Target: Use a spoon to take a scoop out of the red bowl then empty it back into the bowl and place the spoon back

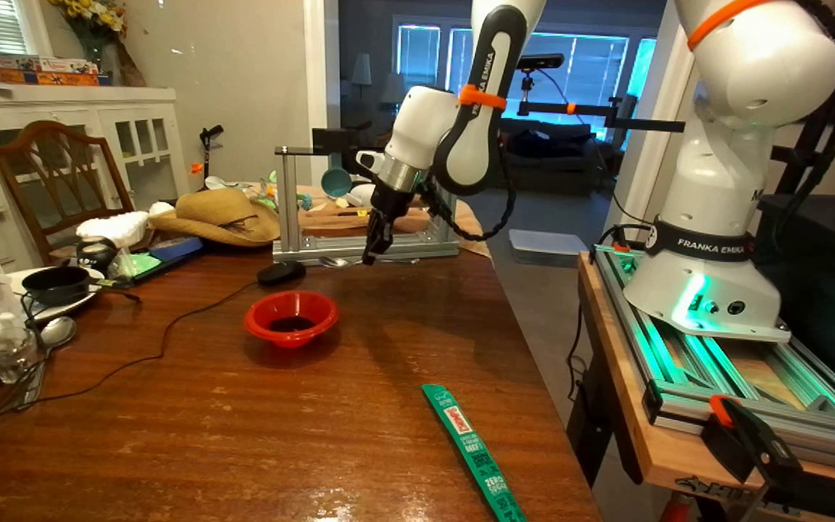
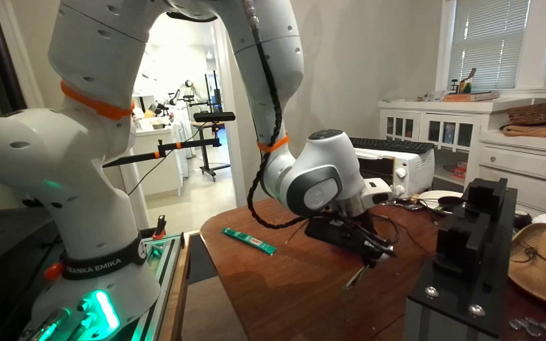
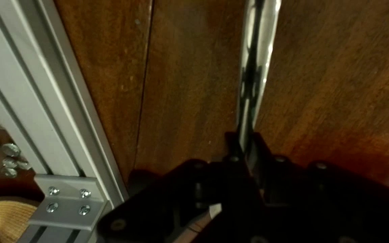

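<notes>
The red bowl (image 1: pixel 291 338) stands upright on the wooden table with dark contents inside. It is hidden behind the arm in an exterior view and out of the wrist view. My gripper (image 1: pixel 369 259) points down beyond the bowl, beside the metal frame; it also shows in an exterior view (image 2: pixel 373 261). In the wrist view the fingertips (image 3: pixel 245 140) are closed around the thin end of the grey metal spoon (image 3: pixel 258 57). The spoon also shows in both exterior views, its scoop end (image 1: pixel 333 262) towards the mouse and one end (image 2: pixel 356 278) below the gripper. I cannot tell whether it touches the table.
An aluminium frame (image 3: pixel 56 84) runs close beside the gripper, with a black top (image 2: pixel 462 296). A black mouse (image 1: pixel 281 272) with a cable lies behind the bowl. A green strip (image 1: pixel 470 446) lies at the near table edge. A straw hat (image 1: pixel 222 214) sits beyond.
</notes>
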Tool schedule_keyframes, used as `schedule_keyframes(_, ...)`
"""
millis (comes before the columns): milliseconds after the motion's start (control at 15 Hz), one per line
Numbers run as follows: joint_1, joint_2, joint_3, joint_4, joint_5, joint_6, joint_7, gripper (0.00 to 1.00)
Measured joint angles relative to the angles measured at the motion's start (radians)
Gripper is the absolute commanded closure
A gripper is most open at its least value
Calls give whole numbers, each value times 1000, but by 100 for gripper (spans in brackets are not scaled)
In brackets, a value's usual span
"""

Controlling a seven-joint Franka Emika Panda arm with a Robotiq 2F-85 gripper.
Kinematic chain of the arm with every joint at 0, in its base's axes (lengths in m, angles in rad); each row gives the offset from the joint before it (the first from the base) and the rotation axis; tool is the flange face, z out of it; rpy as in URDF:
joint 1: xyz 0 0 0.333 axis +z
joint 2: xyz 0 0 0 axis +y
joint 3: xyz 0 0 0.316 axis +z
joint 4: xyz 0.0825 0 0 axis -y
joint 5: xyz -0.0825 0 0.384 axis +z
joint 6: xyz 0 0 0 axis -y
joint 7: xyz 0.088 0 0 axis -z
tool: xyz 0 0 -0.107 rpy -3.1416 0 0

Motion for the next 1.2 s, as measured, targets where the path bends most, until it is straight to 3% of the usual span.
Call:
schedule_keyframes(267, 256, -135, -221, -32, -14, -127, -2, 97)
schedule_keyframes(533, 545, -190, -456, -30, -162, -245, 15, 97)
schedule_keyframes(933, 852, -148, -635, 14, -453, -313, 155, 97)
schedule_keyframes(1200, 1011, -93, -738, 75, -622, -315, 270, 97)
